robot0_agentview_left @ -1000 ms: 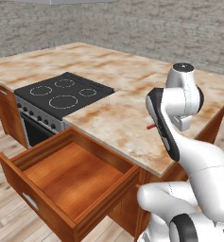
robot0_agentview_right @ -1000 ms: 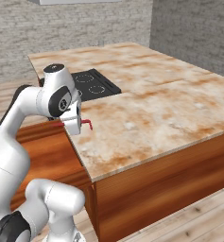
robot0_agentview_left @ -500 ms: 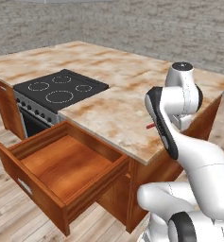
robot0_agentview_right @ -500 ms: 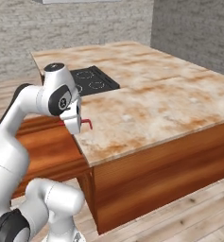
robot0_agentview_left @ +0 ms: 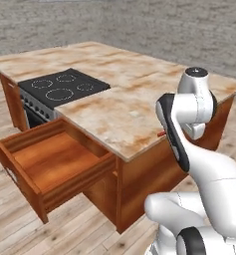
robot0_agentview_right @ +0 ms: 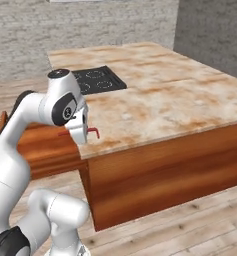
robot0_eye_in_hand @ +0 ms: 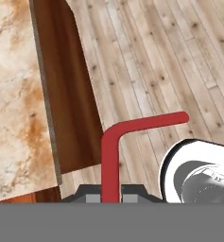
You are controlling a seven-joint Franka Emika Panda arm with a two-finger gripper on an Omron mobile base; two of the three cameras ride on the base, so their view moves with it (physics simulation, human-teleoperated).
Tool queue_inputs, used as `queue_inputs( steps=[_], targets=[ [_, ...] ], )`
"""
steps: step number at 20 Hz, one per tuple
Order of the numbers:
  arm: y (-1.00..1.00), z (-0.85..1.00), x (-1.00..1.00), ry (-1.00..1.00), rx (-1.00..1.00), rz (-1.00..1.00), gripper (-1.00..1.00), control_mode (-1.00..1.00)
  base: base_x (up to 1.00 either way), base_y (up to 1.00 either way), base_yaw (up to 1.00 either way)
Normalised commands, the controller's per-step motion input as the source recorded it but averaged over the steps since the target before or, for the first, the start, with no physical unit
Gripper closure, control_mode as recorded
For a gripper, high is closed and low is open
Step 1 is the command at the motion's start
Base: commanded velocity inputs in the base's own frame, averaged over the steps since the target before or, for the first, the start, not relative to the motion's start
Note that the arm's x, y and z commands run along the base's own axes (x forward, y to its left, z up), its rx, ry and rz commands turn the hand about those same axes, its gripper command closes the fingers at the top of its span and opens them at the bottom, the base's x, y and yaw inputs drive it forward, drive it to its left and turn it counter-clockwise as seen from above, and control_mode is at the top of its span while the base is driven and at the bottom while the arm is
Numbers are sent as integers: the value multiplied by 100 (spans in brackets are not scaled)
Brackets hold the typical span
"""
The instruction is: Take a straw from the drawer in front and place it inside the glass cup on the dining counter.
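The counter point(robot0_agentview_left: 124, 99) is a broad cream-and-rust stone surface on a reddish-brown wood base, with a black cooktop point(robot0_agentview_left: 62, 88) set into it near its left edge as the left base view shows it. Below the cooktop end, the drawer point(robot0_agentview_left: 50, 162) stands pulled out, its wooden floor bare. Plank flooring point(robot0_eye_in_hand: 170, 61) runs around the island. The white arm point(robot0_agentview_right: 35, 130) is folded up at the surface's near edge. The claw point(robot0_eye_in_hand: 110, 197) is pressed together, pinching the straw point(robot0_eye_in_hand: 114, 144). In the hand view the straw is red and bent, one leg rising from between the fingertips and the other turning sideways over the floor, just off the surface's edge. The right base view shows it at the near edge, level with the top.
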Motion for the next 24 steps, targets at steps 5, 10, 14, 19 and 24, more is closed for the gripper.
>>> queue_inputs(
  steps=[5,10,14,19,24],
  targets=[
    [0,0,0,0,0,0,100,100,19,-99,54],
    [0,0,0,0,0,0,100,100,13,-100,51],
    [0,0,0,0,0,0,100,100,0,-100,39],
    [0,0,0,0,0,0,100,100,0,-100,25],
    [0,0,0,0,0,0,100,100,-5,-100,18]
  ],
)
